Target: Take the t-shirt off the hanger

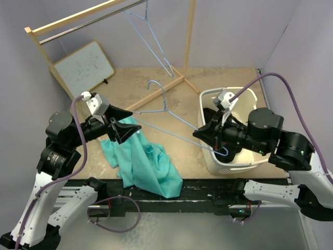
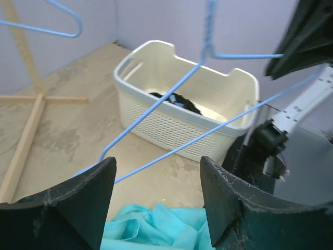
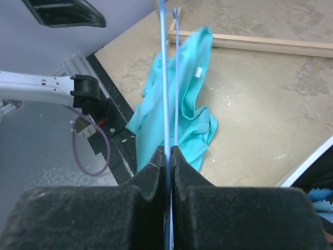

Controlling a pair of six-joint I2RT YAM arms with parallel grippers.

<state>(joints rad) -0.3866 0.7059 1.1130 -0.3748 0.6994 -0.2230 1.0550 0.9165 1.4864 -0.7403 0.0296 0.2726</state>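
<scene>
- The right pincer (image 3: 167, 154) is shut tight on the blue wire hanger (image 3: 165, 78). The wire is clamped between its pads near one shoulder end, above the white basket (image 1: 225, 165) at the right edge of the bench (image 1: 223, 78).
- The hanger is held raised across the middle of the bench, with its hook turned toward the far edge.
- The left pincer (image 2: 156, 165) is spread wide and nothing is gripped in it. It is poised high above the t-shirt (image 1: 143, 161), a placement that would not suit taking hold of the cloth.
- The teal t-shirt lies crumpled at the near edge of the bench, toward the left corner, with one part draped over that edge. All of its weight is carried by the bench rather than by the wire.
- The shirt's upper end lies well below the hanger's free shoulder. The wire is not caught inside the cloth there.
- The removal is judged to be fully done.
- A second hanger (image 1: 151, 44) hangs on the wooden rack (image 1: 78, 18) by the far-left corner, well apart from the work.
</scene>
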